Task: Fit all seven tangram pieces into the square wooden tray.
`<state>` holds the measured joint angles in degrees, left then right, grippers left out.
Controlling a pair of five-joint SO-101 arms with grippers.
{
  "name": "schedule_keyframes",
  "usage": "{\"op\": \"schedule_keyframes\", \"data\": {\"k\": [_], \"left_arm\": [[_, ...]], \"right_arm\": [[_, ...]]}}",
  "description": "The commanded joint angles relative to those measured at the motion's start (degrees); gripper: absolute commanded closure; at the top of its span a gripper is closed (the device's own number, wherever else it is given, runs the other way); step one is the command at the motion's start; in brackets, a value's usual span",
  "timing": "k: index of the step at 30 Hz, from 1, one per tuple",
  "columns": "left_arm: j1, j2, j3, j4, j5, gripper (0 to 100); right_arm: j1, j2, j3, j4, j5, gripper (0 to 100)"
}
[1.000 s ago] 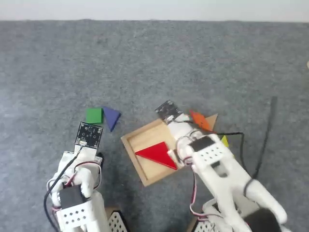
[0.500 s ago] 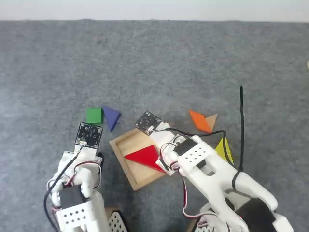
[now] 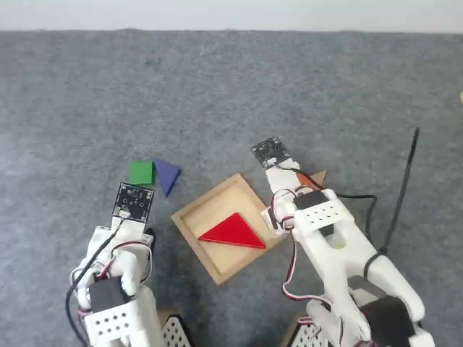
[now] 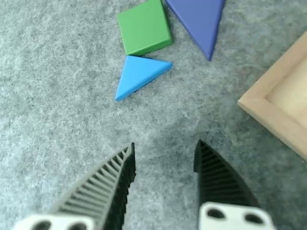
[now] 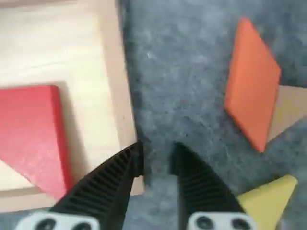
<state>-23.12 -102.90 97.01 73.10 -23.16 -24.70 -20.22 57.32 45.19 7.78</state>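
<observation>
Holding the right gripper low at the right wall of the wooden tray, jaws parted by a narrow gap and clamping nothing, one fingertip just over the rim and the other over the grey mat; judging this as part of shifting and turning the tray by that wall. Showing the red triangle lying flat inside the tray, toward its near right side. Presenting the tray corner-on between the two arms, probably so that either arm is reaching it without stretch. Leaving the orange parallelogram, the tan triangle touching it, and the yellow triangle on the mat just right of the tray, on the right arm's side, likely as its next candidates. Holding the left gripper above bare mat left of the tray, jaws wide apart and empty, facing the green square, the dark blue triangle and the light blue triangle clustered to the far left of the tray; suggesting a ready pose for a pick from that cluster. Counting one of seven pieces seated, six outstanding.
</observation>
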Motion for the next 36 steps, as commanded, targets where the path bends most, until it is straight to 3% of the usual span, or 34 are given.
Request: {"op": "schedule_keyframes", "data": {"k": [1, 5, 16, 21, 24, 32, 36], "left_arm": [[-0.3, -1.1, -0.6, 0.4, -0.3, 81], [-0.3, -1.1, -0.6, 0.4, -0.3, 81], [-0.3, -1.1, -0.6, 0.4, -0.3, 81], [-0.3, -1.1, -0.6, 0.4, -0.3, 81], [-0.3, -1.1, -0.6, 0.4, -0.3, 81], [-0.3, -1.1, -0.6, 0.4, -0.3, 81], [-0.3, -1.1, -0.6, 0.4, -0.3, 81]], "right_arm": [[-2.4, 0.4, -3.9, -0.5, 0.4, 88.0], [-6.5, 0.6, -5.5, -0.5, 0.4, 76.2], [-6.9, 24.4, -24.4, -0.2, 2.5, 75.8], [-6.5, 27.8, -30.1, 4.5, -0.2, 88.3], [-4.2, 28.7, -30.9, 5.0, -4.9, 97.4], [10.3, 29.0, -30.4, 7.4, -17.7, 99.3], [15.7, 28.7, -29.5, 8.1, -19.7, 99.2]]}}
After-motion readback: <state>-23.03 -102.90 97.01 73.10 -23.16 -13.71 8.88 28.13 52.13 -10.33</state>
